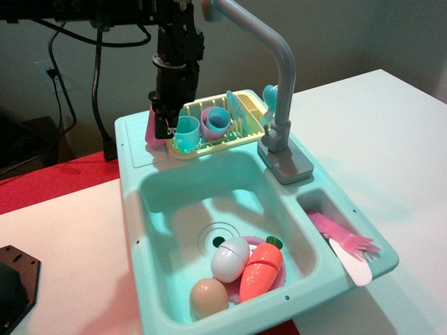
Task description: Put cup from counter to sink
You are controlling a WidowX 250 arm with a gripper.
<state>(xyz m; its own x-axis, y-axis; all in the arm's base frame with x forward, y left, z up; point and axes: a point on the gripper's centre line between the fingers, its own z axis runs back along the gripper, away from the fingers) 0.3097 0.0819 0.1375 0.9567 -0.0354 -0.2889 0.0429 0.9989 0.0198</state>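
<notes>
The small light-pink cup (151, 128) is held in my gripper (160, 125), tilted and still resting on the mint-green counter ledge (142, 158) at the sink unit's back left. The gripper's black fingers are shut on the cup's right side and hide part of it. The deep mint-green sink (183, 202) with its ringed drain (218, 236) lies in front and below, to the right of the cup. The grey faucet (281, 77) arches over the basin's back right.
A yellow dish rack (222, 142) beside the gripper holds a teal cup (187, 132) and a pink-lilac cup (216, 120). The sink holds a white egg (230, 259), a brown egg (208, 297) and a toy carrot (261, 269). Pink cutlery (342, 240) lies in the side compartment.
</notes>
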